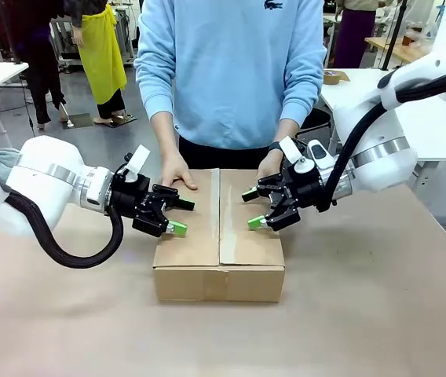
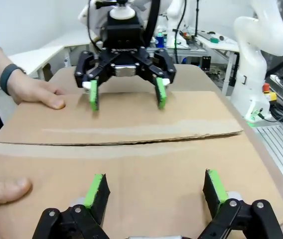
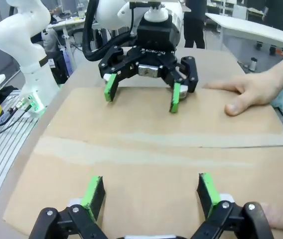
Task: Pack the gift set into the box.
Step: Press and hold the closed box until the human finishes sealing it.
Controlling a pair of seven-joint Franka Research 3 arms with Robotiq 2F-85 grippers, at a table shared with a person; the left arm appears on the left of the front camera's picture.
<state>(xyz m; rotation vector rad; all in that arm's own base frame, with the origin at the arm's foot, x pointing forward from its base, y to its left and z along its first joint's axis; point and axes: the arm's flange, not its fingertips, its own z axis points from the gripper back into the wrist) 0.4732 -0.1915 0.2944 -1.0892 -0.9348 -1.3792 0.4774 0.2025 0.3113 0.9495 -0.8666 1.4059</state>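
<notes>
The brown cardboard box [image 1: 219, 236] sits mid-table with its top flaps folded flat and meeting along a centre seam. The gift set is hidden. My left gripper [image 1: 180, 216] hovers open over the left flap, and my right gripper [image 1: 253, 209] is open over the right flap, facing it. A person's hands [image 1: 177, 174] press the far edge of both flaps. In the left wrist view my open left gripper [image 2: 155, 189] lies just above the box [image 2: 131, 159], with the right gripper [image 2: 126, 94] opposite. The right wrist view shows my right gripper [image 3: 151, 191] and, across the box [image 3: 146, 139], the left gripper [image 3: 141, 92].
Brown paper covers the table [image 1: 364, 314], with free room in front of and beside the box. A white table [image 1: 435, 118] stands at the back right with a tape roll [image 1: 334, 77] on it. The person stands close against the far edge.
</notes>
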